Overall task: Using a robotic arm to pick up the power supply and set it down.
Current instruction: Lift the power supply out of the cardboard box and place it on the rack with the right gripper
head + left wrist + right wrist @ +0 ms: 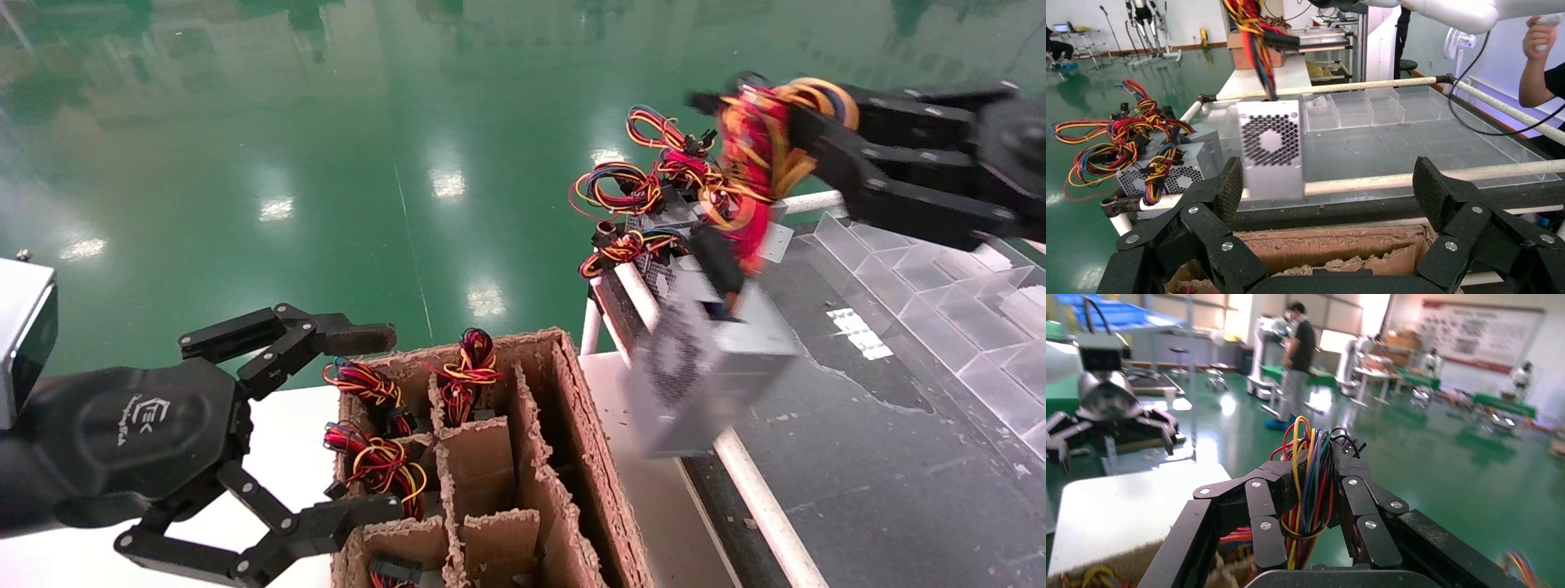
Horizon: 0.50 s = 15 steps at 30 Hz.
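Because the right gripper [805,122] has its jaws pinched only on the wire bundle [752,155] and not on the metal, the power supply [707,367] hangs below by its own cables, tilted, fan grille outward, in the air over the white rail [756,498] that edges the black tray [882,457]. Main risk, imo: wires slip through the fingers [1260,520] or the box swings, since nothing stiff ties it to the grip; it could then clip the rail or drop short, between rail and cardboard box [572,457]. Other supplies [654,229] sit at the far end of the rail w/ loose loops of wire, so a swing that way may snag them. Left gripper [359,425] sits apart from the rail, at the cardboard box's far-left corner, jaws spread wide, empty; not in the load's path as far as I can judge.
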### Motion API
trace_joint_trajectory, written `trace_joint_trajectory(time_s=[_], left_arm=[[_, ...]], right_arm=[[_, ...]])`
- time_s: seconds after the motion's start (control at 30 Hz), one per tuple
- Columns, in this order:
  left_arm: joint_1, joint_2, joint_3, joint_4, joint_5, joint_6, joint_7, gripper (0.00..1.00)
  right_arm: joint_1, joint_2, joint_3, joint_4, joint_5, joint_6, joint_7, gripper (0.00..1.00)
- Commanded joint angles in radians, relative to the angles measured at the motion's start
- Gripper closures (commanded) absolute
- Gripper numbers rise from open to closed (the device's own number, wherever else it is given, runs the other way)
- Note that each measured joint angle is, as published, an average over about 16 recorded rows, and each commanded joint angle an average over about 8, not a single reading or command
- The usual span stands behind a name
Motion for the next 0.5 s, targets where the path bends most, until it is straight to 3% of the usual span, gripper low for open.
trace_joint_trajectory(time_s=[0.03, 0.27, 0.5], left_arm=[[0.000, 0.000, 0.000, 0.000, 0.000, 0.000, 0.000, 0.00], [0.000, 0.000, 0.000, 0.000, 0.000, 0.000, 0.000, 0.00], [0.000, 0.000, 0.000, 0.000, 0.000, 0.000, 0.000, 0.00]], right_arm=[[-0.017, 0.044, 0.003, 0.003, 0.006, 0.001, 0.005, 1.00], [-0.070, 0.145, 0.015, -0.030, 0.025, 0.006, -0.027, 1.00], [-0.089, 0.175, 0.013, -0.103, 0.019, 0.008, -0.078, 1.00]])
